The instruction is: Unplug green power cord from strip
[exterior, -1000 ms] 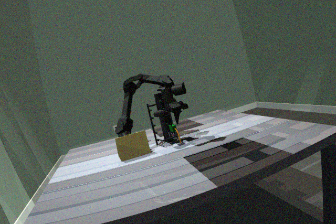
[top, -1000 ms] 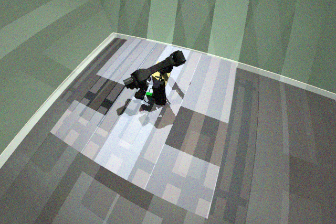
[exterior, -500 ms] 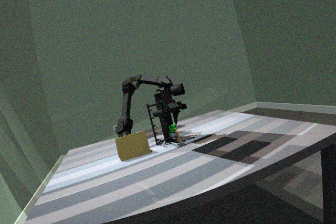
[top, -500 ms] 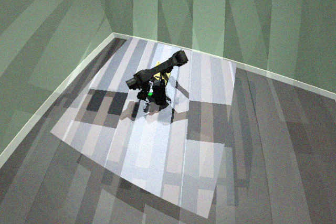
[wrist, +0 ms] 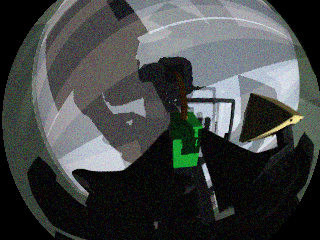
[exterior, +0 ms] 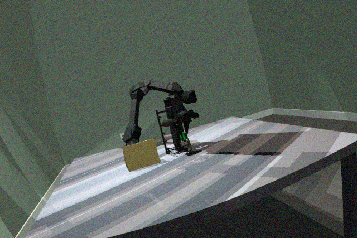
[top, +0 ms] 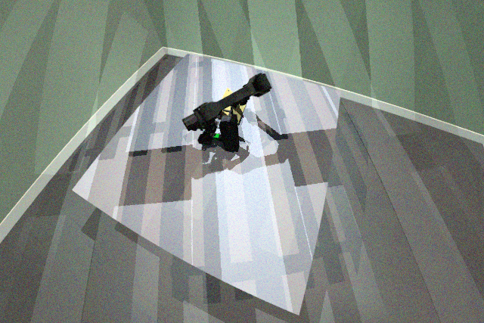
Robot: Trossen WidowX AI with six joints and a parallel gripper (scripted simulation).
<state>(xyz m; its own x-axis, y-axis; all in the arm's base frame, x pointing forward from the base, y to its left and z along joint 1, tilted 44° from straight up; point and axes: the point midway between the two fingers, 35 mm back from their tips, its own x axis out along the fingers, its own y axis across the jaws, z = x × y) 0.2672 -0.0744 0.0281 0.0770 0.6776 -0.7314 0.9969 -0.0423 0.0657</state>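
The black power strip [top: 231, 135] [exterior: 173, 131] stands upright on the table. The green plug [top: 215, 136] [exterior: 183, 136] [wrist: 185, 156] is at the side of the strip, part-way up. An orange-brown cord [exterior: 189, 144] [wrist: 183, 100] runs from the plug down toward the table. My gripper [exterior: 184, 134] [wrist: 184, 134] points down at the plug, with one black fingertip close against each side of it; it looks shut on the plug. The plug's contact with the strip is hidden, so I cannot tell how deep it sits.
A yellow block [top: 228, 94] [exterior: 141, 155] [wrist: 297, 118] stands near the strip, on the side of the arm's base. A thin black ladder-like frame [exterior: 161, 127] [wrist: 233, 117] rises beside the strip. The arm reaches over the strip from above.
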